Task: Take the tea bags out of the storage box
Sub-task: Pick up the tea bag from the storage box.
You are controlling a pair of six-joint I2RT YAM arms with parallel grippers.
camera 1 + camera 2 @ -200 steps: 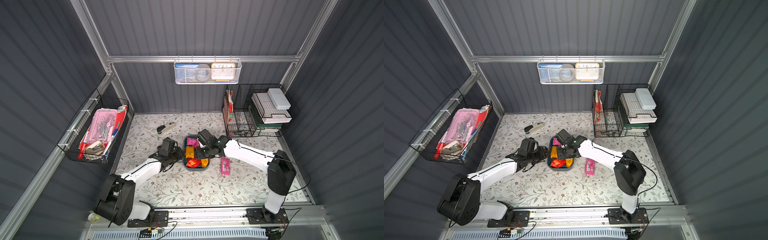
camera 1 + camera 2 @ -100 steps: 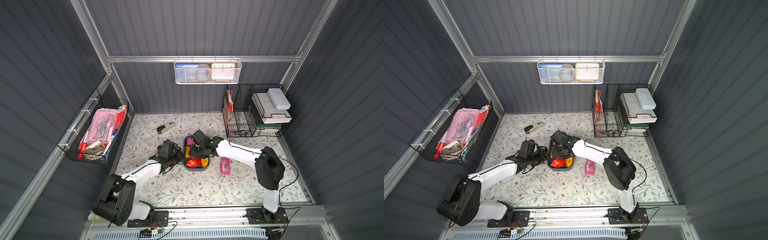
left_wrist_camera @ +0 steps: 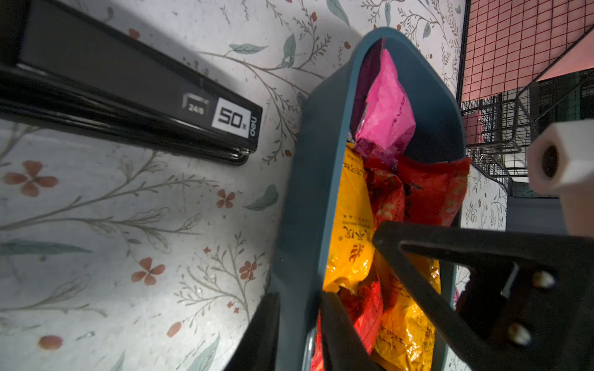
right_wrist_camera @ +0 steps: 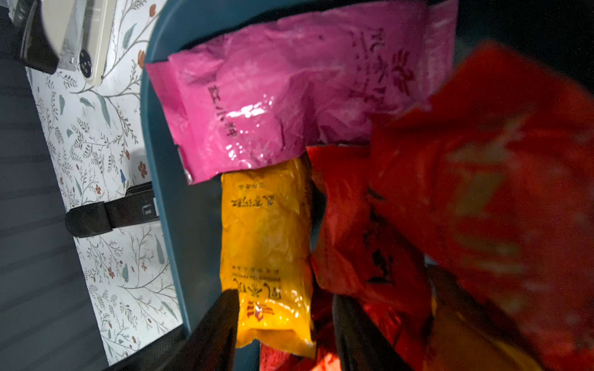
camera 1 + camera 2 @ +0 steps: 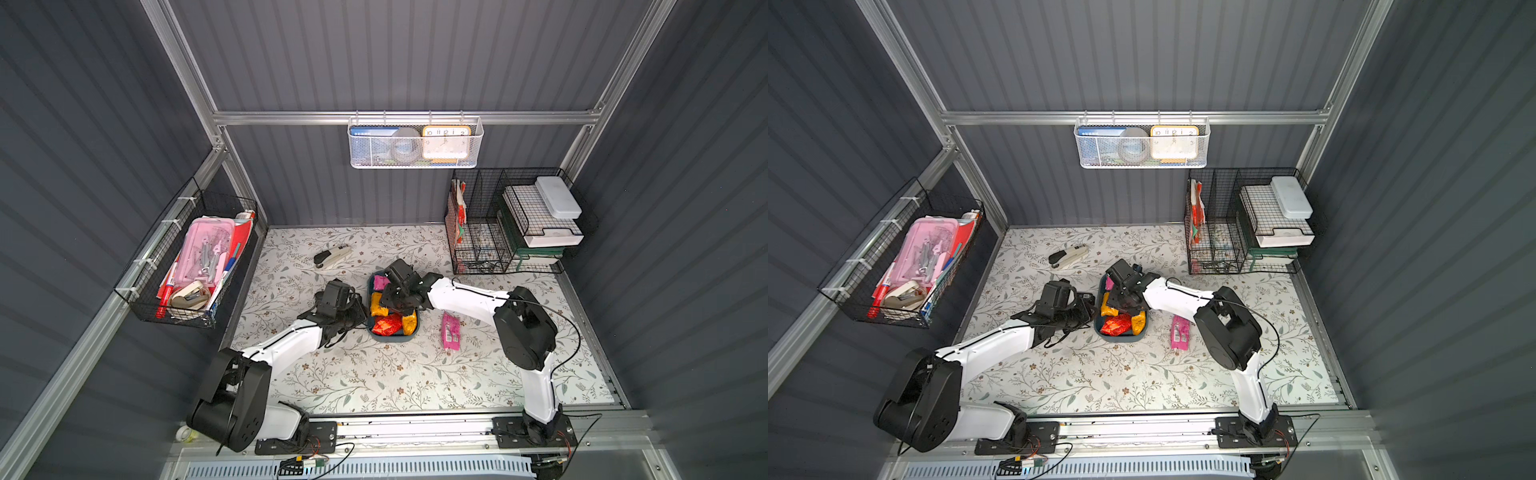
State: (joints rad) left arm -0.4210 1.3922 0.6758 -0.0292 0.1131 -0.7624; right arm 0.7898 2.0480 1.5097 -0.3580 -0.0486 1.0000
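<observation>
The dark teal storage box lies mid-table. It holds several tea bags: a pink one at the far end, a yellow one and red ones. My left gripper straddles the box's near left wall, one finger outside and one inside, pinching it. My right gripper reaches down into the box, open, its fingers either side of the yellow bag's end. One more pink tea bag lies on the table to the right of the box.
A beige stapler lies behind the box. A black bar labelled 50 rests just left of it. Black wire baskets stand at the back right and hang on the left wall. A white mesh basket hangs on the back wall.
My right gripper swung left from the box's right side down into it, over the yellow bag. My left gripper stayed at the box and narrowed onto its wall.
</observation>
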